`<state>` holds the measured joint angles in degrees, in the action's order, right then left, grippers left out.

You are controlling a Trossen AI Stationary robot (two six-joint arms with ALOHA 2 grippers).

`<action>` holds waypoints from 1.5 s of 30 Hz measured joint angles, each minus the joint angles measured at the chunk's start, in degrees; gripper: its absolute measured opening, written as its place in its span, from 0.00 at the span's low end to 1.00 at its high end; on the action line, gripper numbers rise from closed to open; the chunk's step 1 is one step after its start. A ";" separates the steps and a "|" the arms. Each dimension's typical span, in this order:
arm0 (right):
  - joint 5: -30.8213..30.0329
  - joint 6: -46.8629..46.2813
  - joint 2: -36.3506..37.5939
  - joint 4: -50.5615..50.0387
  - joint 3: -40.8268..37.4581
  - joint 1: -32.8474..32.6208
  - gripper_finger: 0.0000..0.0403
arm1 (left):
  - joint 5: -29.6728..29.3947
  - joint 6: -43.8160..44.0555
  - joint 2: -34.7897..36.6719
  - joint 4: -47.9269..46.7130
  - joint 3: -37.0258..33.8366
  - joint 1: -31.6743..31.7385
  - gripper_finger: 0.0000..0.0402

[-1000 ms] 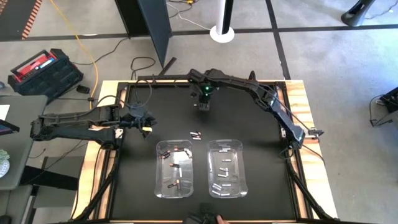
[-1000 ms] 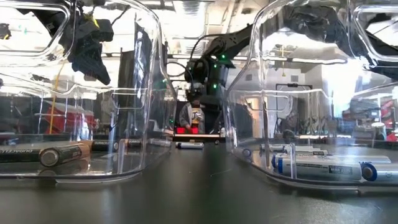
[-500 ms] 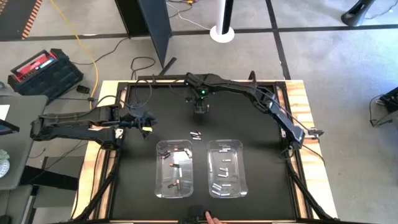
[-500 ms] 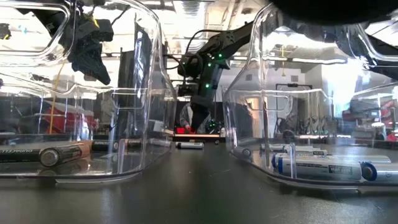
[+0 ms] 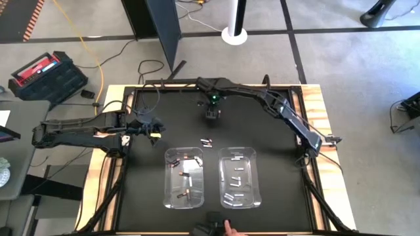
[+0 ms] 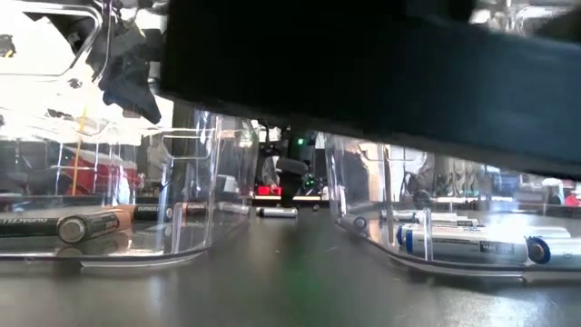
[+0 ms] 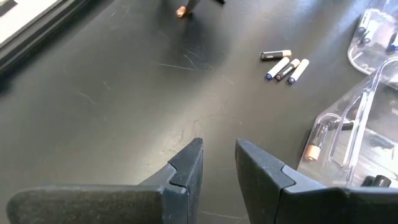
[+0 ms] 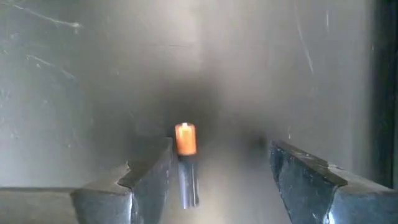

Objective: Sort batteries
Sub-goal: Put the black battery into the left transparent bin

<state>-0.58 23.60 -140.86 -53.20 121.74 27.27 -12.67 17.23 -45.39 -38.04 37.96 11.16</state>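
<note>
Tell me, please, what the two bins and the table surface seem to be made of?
The two bins look like clear, glossy plastic: batteries show through the walls, which carry bright reflections. The table surface looks like a black matte mat, perhaps rubber or plastic; it bears fine pale scratches.

Four batteries on the table behind two bins.

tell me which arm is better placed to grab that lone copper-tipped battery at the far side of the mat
Right. The right gripper hangs directly over the battery, fingers open around it. The left gripper waits open near the left edge, farther away.
</note>
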 joint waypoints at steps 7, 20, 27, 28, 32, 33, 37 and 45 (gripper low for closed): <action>2.07 0.52 0.00 -2.46 -0.07 0.82 0.62 | 0.00 0.04 0.00 0.00 0.00 0.00 0.23; 1.85 2.57 0.00 -2.94 -0.09 -0.32 0.23 | 0.02 0.93 0.00 0.00 0.01 0.00 0.23; 1.94 2.31 0.00 -2.86 -0.14 -0.28 0.21 | 0.03 1.19 0.00 0.00 0.00 0.00 0.23; 1.96 2.31 0.00 -2.90 -0.14 -0.26 0.21 | 0.04 1.22 0.00 0.00 0.01 0.00 0.23; 2.06 1.92 0.15 -3.50 -0.01 -0.16 0.18 | 0.04 1.19 0.00 0.00 -0.01 0.02 0.23; 2.20 1.92 0.15 -3.58 -0.01 -0.12 0.18 | 0.04 1.01 0.00 -0.02 -0.01 0.02 0.23; 2.32 2.23 0.17 -3.60 -0.01 -0.13 0.16 | 0.04 0.72 0.00 -0.02 0.00 0.01 0.23; 2.44 2.81 0.22 -3.63 0.01 -0.13 0.15 | 0.04 0.63 0.00 -0.02 0.00 0.02 0.23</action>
<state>1.86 26.41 -140.64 -56.83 121.75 27.14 -12.62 17.87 -45.39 -38.06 37.96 11.18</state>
